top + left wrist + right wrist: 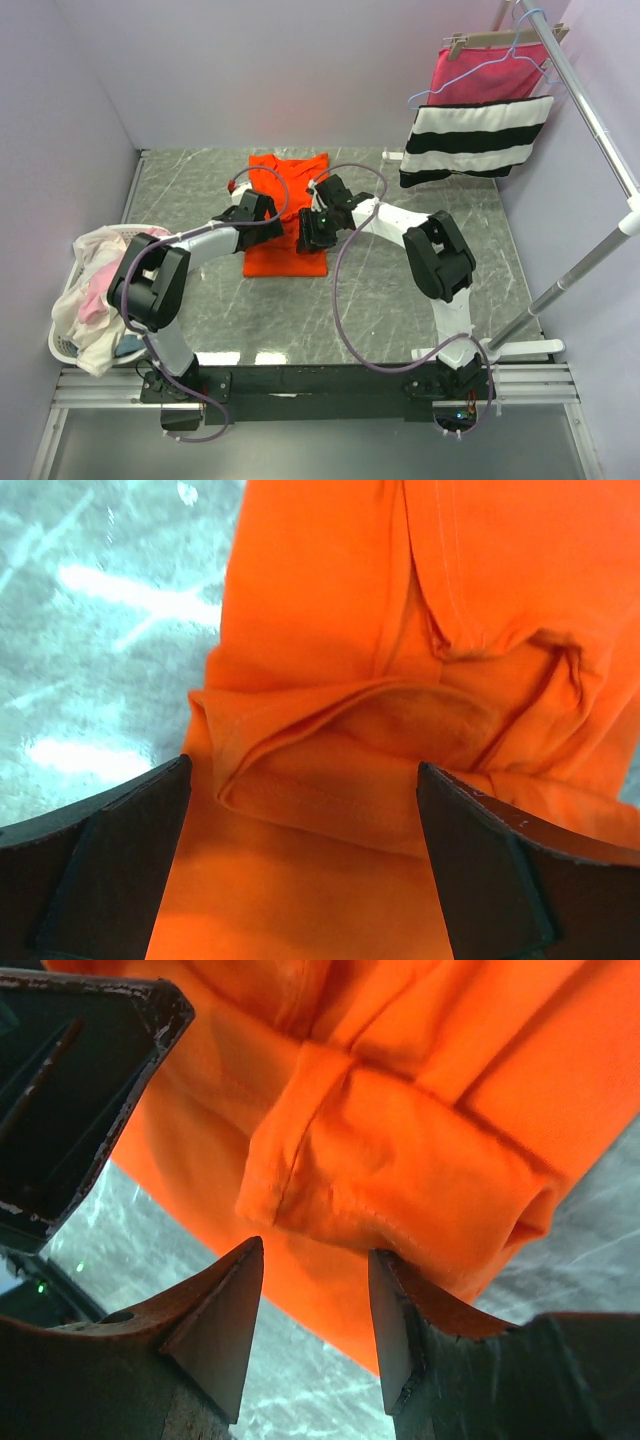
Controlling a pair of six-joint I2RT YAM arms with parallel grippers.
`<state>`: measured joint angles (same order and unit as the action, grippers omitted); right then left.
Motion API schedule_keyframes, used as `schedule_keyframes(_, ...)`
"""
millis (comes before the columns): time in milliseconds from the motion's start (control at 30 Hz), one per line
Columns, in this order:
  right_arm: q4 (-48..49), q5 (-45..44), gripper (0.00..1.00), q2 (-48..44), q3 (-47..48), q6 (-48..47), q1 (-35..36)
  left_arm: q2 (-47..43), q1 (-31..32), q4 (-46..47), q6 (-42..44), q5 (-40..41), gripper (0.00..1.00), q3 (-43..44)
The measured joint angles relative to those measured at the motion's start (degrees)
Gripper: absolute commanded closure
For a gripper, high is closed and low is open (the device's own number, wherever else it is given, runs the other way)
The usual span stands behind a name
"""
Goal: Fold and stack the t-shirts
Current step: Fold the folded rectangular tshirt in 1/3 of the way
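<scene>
Orange-red t-shirt (288,262) lies flat on the grey marbled table (190,180), roughly at its centre. It forms a narrow strip whose long axis runs from near to far. Both arms reach in over its middle.

The left gripper (305,780) hovers above the shirt's left edge, jaws spread wide with nothing between them. In its wrist view a rumpled fold of orange cloth sits straight ahead, framed by the two dark fingers.

The right gripper (315,1252) hangs over the shirt's right side, jaws partly apart and not clamped on anything. A doubled-over, hemmed flap lies just beyond its fingertips, and one tip seems to brush the cloth.

Seen from above, the two grippers sit side by side across the strip, about level with each other, so neither is clearly nearer. Judging from this, the next move turns on each gripper pinching the fold directly in front of it, then carrying the cloth along the long axis.

Well to the left, a white basket (60,345) holds cream-white and pale pink shirts (95,270), not yet folded.
</scene>
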<state>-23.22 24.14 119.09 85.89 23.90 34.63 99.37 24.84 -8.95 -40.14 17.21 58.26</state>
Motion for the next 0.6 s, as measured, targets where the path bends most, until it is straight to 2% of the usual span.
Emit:
schedule_keyframes(333, -0.7, -2.4, 0.46, 4.7, 5.6, -0.4, -1.4, 4.9, 0.0, 2.3, 0.0, 4.3, 0.01, 3.9)
schedule_keyframes(600, -1.8, -3.5, 0.46, 8.5, 13.5, -0.9, -4.3, 8.2, 0.0, 3.5, 0.3, 6.9, 0.01, 7.6)
